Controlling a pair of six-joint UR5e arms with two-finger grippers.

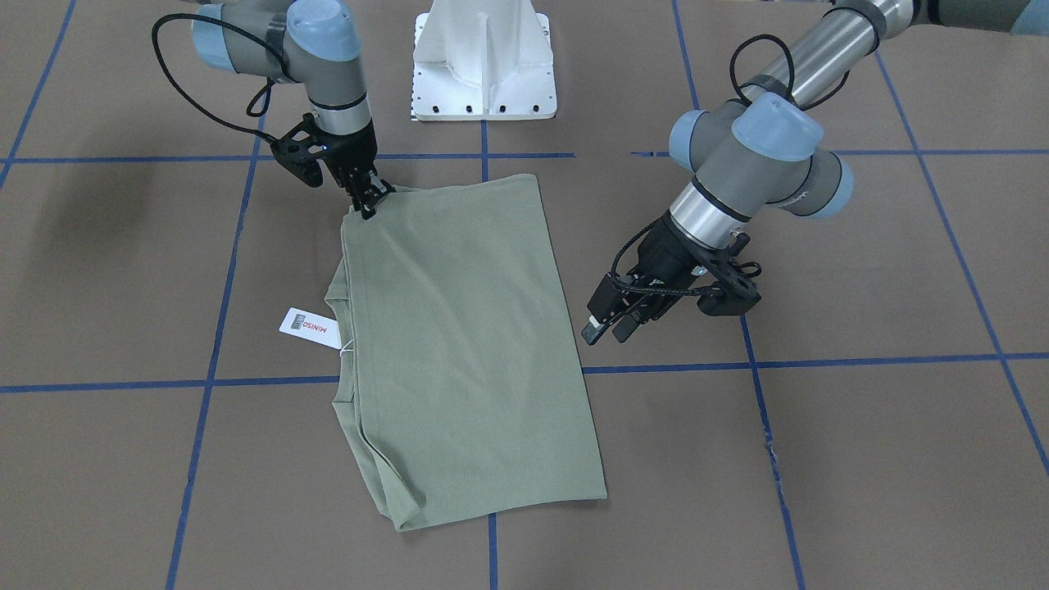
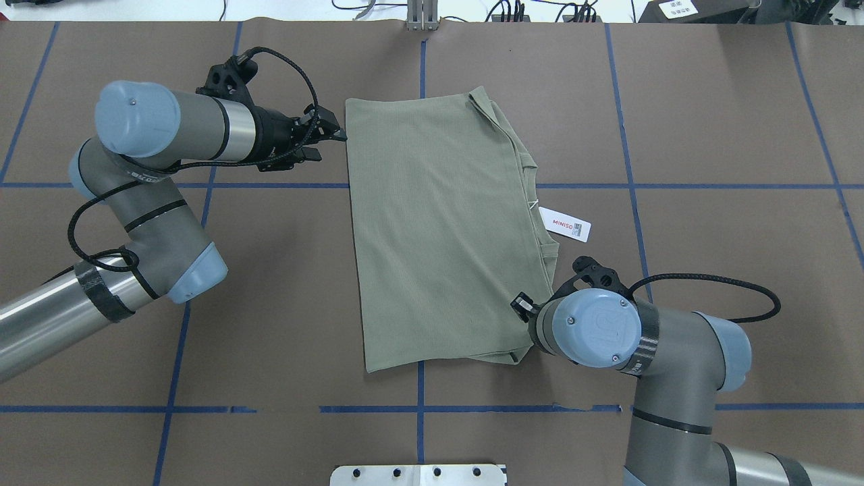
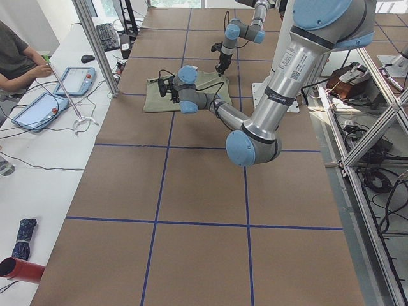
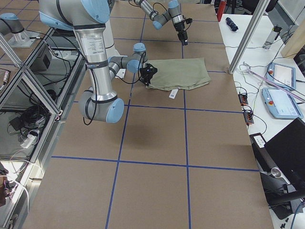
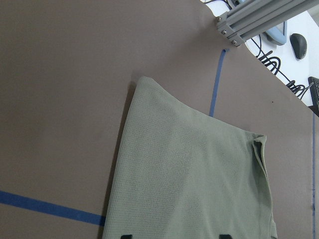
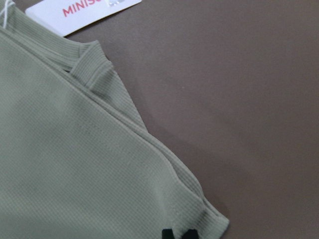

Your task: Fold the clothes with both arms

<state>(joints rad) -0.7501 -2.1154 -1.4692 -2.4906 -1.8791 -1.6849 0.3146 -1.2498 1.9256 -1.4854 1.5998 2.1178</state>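
Your olive-green shirt lies flat on the table as a long, already narrowed rectangle, so you look to be setting up the next fold rather than finishing. The right hand is pinched almost closed on the corner nearest the robot, on the collar side; its wrist view shows the two tips close together on the layered edge. The left hand is spread wide, holds nothing, and hangs raised just beside the opposite long edge.

Next, I'd judge, you need that left hand down on its own side of the cloth, gripping every layer, so that both arms can lift and carry together.

Mind the right-hand edge — several layers sit stacked there, with the ribbed neck poking out, and a shallow pinch could take only the top one. The price tag lies on the table just beyond that edge. There is bare table on every side, and the white pedestal stands apart from the near edge.
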